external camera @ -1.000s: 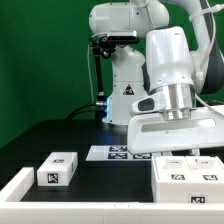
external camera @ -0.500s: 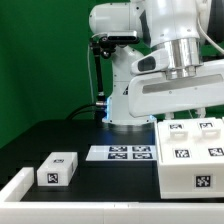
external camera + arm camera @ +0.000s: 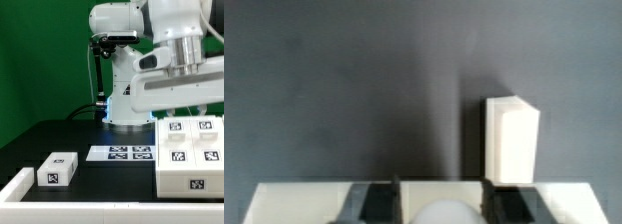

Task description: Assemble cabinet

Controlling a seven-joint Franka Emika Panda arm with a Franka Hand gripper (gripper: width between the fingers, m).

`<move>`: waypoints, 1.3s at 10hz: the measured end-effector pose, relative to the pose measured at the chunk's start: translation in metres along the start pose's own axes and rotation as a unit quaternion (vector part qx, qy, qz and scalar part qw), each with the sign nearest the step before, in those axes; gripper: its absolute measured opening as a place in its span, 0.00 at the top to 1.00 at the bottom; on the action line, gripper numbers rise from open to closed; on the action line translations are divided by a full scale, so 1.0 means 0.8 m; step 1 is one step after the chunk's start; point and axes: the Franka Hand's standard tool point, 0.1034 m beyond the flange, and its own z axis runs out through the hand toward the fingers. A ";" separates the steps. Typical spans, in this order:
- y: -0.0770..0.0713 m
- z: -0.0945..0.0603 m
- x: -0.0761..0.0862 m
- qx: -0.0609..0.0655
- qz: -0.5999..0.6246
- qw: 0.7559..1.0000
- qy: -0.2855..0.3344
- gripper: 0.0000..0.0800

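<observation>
Cabinet [image 3: 190,160] is off the table [image 3: 60,138] at the exterior view's right, directly beneath my gripper [image 3: 439,203]. Jaw state: I cannot tell, as my fingers barely show. Judged step: repositioning the cabinet body. The next move calls for a square, steady hold.

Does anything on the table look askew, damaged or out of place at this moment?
Nothing stands out. The cabinet is above the table. The small block and the marker board lie flat. No part shows visible damage, and nothing is spilled.
</observation>
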 end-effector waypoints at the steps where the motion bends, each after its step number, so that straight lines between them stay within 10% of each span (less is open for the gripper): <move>1: 0.001 -0.016 0.001 -0.011 0.006 1.000 -0.020 0.74; 13: -0.003 -0.038 0.013 -0.044 0.009 0.982 -0.185 0.74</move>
